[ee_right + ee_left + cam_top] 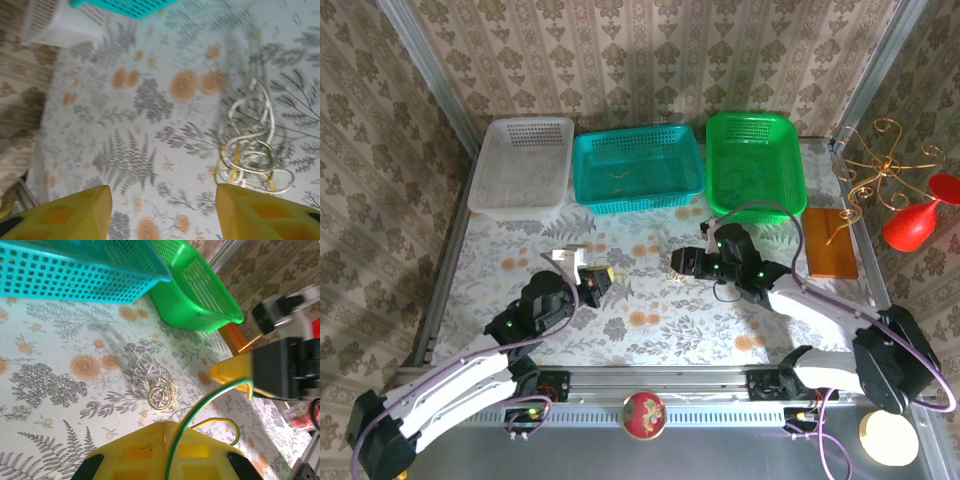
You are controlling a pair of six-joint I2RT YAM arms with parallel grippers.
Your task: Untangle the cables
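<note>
The cables [250,160] lie as a loose clump on the table [150,125]. They sit ahead of the right gripper [162,197], off toward the finger at the right of its wrist view, and their long axis runs away from it. Its jaws stand spread and empty, the wrist tilted down over the table. The left gripper [165,445] is pressed together on one green-and-yellow cord [200,405], which arcs up clear of the clump. We judge the right arm the nearer, though the overhead view shows the clump too faintly to be sure.
</note>
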